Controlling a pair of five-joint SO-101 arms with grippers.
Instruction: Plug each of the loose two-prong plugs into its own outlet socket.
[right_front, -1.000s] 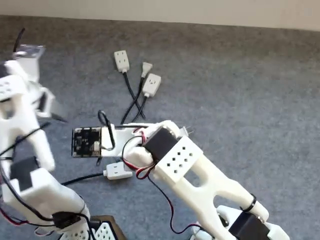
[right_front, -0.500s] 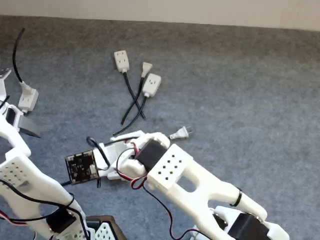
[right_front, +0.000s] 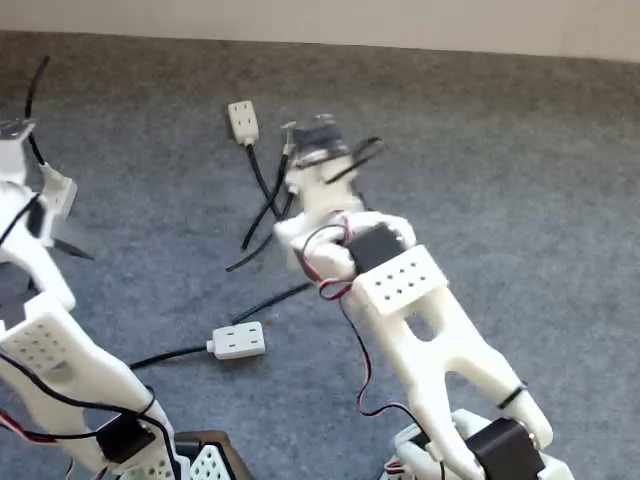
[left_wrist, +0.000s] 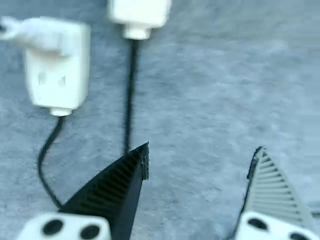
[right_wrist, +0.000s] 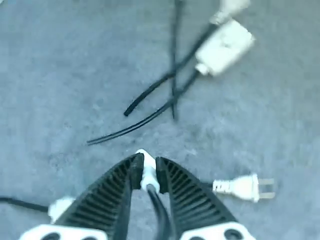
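Observation:
In the right wrist view my right gripper (right_wrist: 145, 172) is shut on a small white plug (right_wrist: 146, 175), and its black cord runs back between the fingers. On the carpet below lie a loose two-prong plug (right_wrist: 244, 187) and a white outlet socket (right_wrist: 225, 46) with crossed black cords. From above, the right arm (right_front: 400, 285) stands over those cords. My left gripper (left_wrist: 200, 170) is open above the carpet, short of a white outlet socket (left_wrist: 57, 67). A blurred white piece (left_wrist: 40, 31) lies across that socket's far end.
Another outlet socket (right_front: 243, 121) lies at the far side of the grey carpet. One more (right_front: 237, 340) lies near the front, with its cord trailing toward the left arm's base (right_front: 60, 360). A second white body with a cord (left_wrist: 140, 12) lies beyond the left gripper.
The right arm swung up and away from the front outlet socket to above the crossed cords. The left arm dropped back toward the left edge; its gripper stays by the left socket.

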